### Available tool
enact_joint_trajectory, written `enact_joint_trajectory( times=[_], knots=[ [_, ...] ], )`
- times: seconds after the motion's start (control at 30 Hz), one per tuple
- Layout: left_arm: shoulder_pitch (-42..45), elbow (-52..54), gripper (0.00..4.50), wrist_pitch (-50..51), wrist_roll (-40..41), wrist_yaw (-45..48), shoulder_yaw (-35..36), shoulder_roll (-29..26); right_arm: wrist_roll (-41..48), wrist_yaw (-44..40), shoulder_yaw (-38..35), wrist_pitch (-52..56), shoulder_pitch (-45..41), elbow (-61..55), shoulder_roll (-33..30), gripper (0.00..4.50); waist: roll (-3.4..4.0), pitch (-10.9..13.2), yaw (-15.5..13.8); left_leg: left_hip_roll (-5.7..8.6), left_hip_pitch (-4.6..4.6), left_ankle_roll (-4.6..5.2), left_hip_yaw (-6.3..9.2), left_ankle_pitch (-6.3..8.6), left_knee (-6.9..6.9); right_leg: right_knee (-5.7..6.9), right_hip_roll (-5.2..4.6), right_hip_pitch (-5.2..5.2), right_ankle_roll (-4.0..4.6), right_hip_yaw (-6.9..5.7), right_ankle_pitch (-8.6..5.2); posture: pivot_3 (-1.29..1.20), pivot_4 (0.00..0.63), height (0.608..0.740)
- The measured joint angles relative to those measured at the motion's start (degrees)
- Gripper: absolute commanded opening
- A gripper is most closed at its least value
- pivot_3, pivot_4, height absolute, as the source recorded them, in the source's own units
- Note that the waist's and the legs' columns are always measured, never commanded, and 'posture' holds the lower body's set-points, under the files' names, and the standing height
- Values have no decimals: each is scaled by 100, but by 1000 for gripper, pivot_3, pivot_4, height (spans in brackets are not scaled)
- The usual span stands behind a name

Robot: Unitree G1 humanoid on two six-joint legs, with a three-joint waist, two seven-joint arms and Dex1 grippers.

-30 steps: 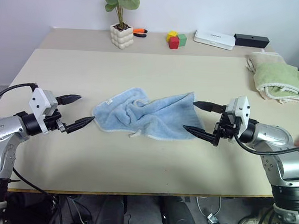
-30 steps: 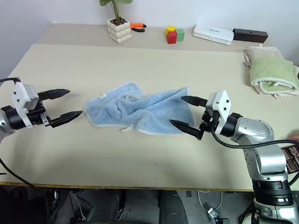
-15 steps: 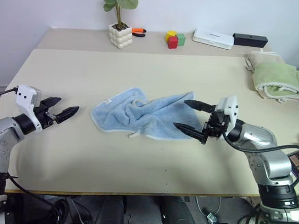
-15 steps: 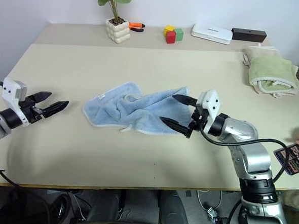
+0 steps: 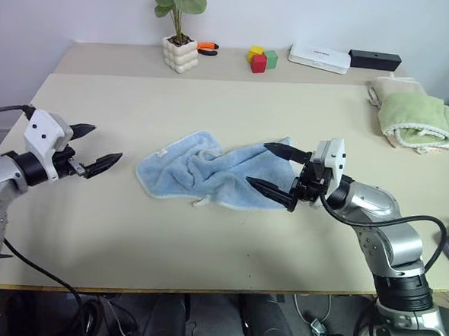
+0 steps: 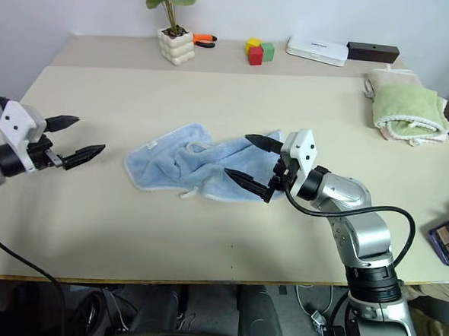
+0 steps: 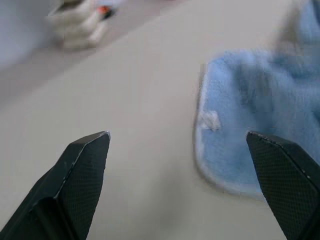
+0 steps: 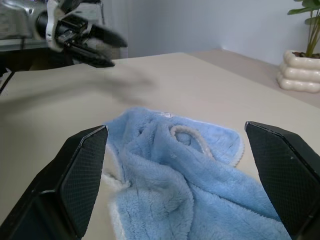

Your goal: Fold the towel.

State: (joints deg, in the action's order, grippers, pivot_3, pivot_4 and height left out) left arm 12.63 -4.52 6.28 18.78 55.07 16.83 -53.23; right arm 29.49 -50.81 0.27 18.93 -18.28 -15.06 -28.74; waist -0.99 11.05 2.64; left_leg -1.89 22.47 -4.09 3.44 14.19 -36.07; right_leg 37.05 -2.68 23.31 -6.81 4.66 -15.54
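Bright, even indoor light, soft shadows; the left wrist view is blurred beyond the fingers

Lay crumpled and unfolded, a light blue fluffy towel (image 5: 209, 175) with pale whitish edging and a small white tag at one corner. Sat partly beneath the spread fingers of the right gripper (image 5: 271, 169), bunched in loose ridges there. Rested well apart from the wide-open left gripper (image 5: 96, 146), tag corner nearest it.

Towel (image 5: 209, 175) fluffy terry cloth; table (image 5: 213, 99) smooth, matt.
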Motion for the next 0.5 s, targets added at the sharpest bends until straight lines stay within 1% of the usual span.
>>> enact_joint_trajectory(
  times=[0.03,0.13,0.17,0.27,0.33,0.4,0.5],
  knots=[
    [90,-233,4445,-355,-129,198,-80,-60,-9,25,4,-54,-1,15,73,4500,2,1,-4,0,0,0,0,0,1,2,1,2,1,0,-1,0,150,740],
    [514,-754,4445,-572,-136,600,-261,-52,-71,114,61,-149,-54,66,228,4500,0,1,-23,0,6,0,2,0,-6,5,1,2,2,-3,-1,0,150,740],
    [647,-832,4445,-465,-36,708,-266,-47,-105,148,78,-186,-66,74,287,4500,-3,1,-25,0,8,0,3,0,-7,4,1,2,0,-4,0,0,150,740],
    [1021,-817,4445,490,678,1123,-257,-23,-124,232,110,-213,-48,70,343,4500,-3,1,-21,1,13,1,3,0,-8,5,0,3,-3,-4,0,0,150,740],
    [1113,-872,4445,654,807,1404,-305,18,-126,292,108,-247,37,59,354,4500,-3,1,-11,0,9,1,4,0,-6,7,1,3,-3,-4,0,0,150,740],
    [1157,-1039,4445,446,697,1608,-505,79,-128,331,107,-252,119,58,352,4500,-2,1,3,-1,5,1,4,0,-6,12,3,4,-3,-3,0,0,150,740],
    [1186,-1374,4445,-155,368,1942,-837,141,-129,381,91,-273,135,56,330,4500,-2,1,2,-1,4,1,4,0,-6,13,4,4,-1,-3,-1,0,150,740]
  ],
)
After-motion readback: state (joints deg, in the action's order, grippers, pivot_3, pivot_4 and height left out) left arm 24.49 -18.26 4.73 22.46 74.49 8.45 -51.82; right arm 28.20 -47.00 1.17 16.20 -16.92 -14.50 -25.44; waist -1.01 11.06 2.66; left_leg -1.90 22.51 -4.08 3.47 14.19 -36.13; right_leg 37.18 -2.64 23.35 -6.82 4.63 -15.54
